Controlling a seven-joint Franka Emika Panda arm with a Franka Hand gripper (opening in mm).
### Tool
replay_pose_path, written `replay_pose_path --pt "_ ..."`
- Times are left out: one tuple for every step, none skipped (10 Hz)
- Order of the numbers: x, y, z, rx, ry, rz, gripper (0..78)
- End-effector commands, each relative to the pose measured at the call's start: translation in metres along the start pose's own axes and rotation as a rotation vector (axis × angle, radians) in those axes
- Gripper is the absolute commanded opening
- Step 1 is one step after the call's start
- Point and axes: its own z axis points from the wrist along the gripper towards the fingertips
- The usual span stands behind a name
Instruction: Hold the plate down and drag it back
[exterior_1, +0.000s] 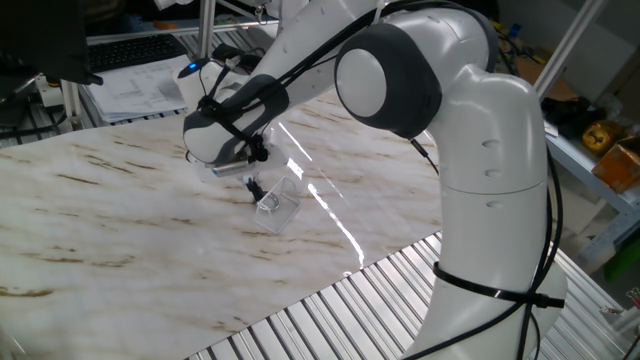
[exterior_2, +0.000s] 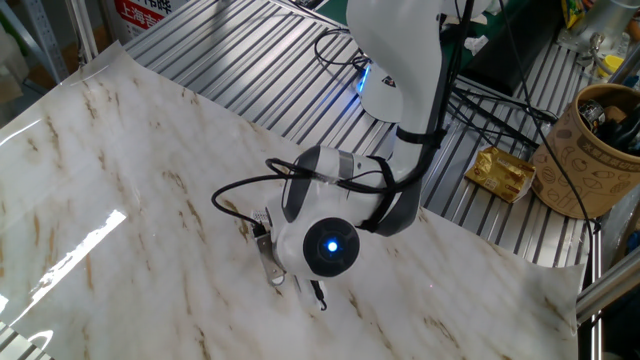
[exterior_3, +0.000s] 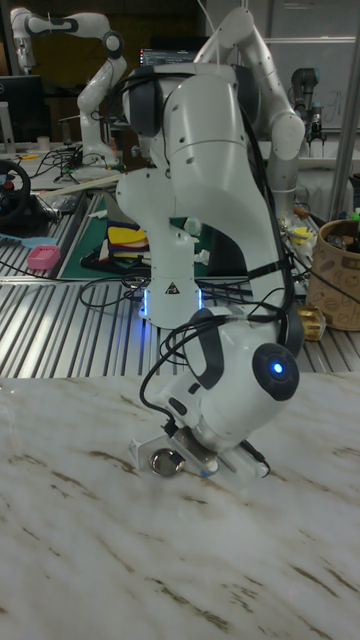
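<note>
**Hand low over table, plate near its tip**

Arm (exterior_1: 480, 150) bends down over the marble table (exterior_1: 100, 220); hand (exterior_1: 250, 185) sits just above the surface, dark fingertip (exterior_1: 247, 183) pointing down. The fingers are shut; can't tell whether they hold anything thin.

One fixed view: a clear rectangular piece (exterior_1: 278, 205) lies on the table just beside the fingertip, on the arm-base side. The plate can't be made out here.

Tall fixed view: wrist (exterior_3: 245, 385) with blue light tilts down to the table. Plate (exterior_3: 164, 461), a small silvery round disc, sits at the table surface directly under the hand's mount, at its left edge in frame. Whether the fingertip touches it is hidden.

The other fixed view: wrist with blue light (exterior_2: 331, 247) covers the hand from above; black cable (exterior_2: 245, 185) loops beside it. Brown paper cup (exterior_2: 590, 150) and a gold wrapper (exterior_2: 503, 172) sit off the table on the slatted bench (exterior_2: 250, 60), well apart from the hand.
</note>
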Motion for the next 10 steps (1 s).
replay_pose_path --pt "-0.0031 0.0031 0.0065 -0.008 -0.013 0.004 0.0" --pt "-0.0032 0.0032 0.0067 -0.007 -0.014 0.004 0.0" --pt "-0.0039 0.0034 0.0083 -0.009 -0.016 0.005 0.0" --pt "-0.0051 0.0035 0.0106 -0.011 -0.020 0.004 0.0" --pt "-0.0059 0.0035 0.0117 -0.013 -0.023 0.004 0.0" --pt "-0.0059 0.0035 0.0117 -0.020 -0.021 0.004 0.0" --pt "-0.0061 0.0036 0.0116 -0.040 -0.023 0.008 0.0" --pt "-0.0063 0.0040 0.0113 -0.065 -0.023 0.011 0.0" --pt "-0.0067 0.0044 0.0109 -0.096 -0.020 0.009 0.0" --pt "-0.0069 0.0047 0.0104 -0.108 -0.018 0.008 0.0"
